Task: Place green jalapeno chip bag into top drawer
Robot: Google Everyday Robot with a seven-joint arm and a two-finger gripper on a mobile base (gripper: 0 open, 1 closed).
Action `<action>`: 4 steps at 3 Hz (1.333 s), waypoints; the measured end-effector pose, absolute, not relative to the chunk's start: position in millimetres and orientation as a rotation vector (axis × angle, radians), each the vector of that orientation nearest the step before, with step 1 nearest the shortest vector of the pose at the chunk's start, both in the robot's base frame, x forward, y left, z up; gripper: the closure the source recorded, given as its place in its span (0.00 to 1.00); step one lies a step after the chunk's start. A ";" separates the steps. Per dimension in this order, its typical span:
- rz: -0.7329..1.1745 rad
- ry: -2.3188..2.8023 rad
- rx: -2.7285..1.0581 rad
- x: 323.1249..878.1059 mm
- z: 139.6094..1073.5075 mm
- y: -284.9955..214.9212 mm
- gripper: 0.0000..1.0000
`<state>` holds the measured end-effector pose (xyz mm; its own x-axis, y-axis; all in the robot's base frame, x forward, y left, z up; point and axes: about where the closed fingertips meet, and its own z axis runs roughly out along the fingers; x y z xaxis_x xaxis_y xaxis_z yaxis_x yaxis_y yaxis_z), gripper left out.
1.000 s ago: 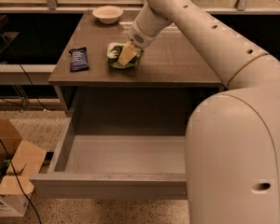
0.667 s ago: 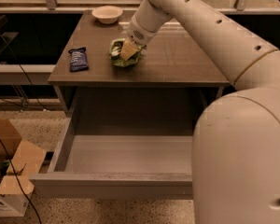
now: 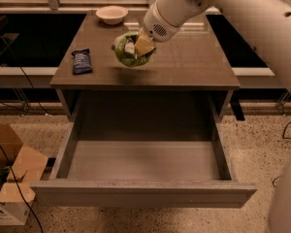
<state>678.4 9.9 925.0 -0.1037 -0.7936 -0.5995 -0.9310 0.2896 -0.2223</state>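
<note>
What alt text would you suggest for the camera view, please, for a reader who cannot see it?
The robot's gripper is shut on the green jalapeno chip bag, holding it just above the table. Below, the top drawer stands pulled open. A blue packet and a white bowl sit on the table.

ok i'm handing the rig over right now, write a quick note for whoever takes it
Pincer: shut on the green jalapeno chip bag, over the middle of the table.
Bag: held in the pincer, apparently just off the tabletop, with its shadow beneath it.
Top drawer: pulled open in front of the table, nothing in it.
Done: bag grasped.
Left: bring the bag forward over the drawer, lower it, release.
Also on the table: a blue packet at the left and a bowl at the back; neither is part of the job.
</note>
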 end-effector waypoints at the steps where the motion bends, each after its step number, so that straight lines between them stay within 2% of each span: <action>1: 0.371 1.963 -1.526 626.5 918.1 -17.3 1.00; 2: 0.543 2.106 -1.449 548.5 879.5 -42.1 1.00; 4: 0.729 2.469 -1.222 462.7 756.6 -60.7 0.97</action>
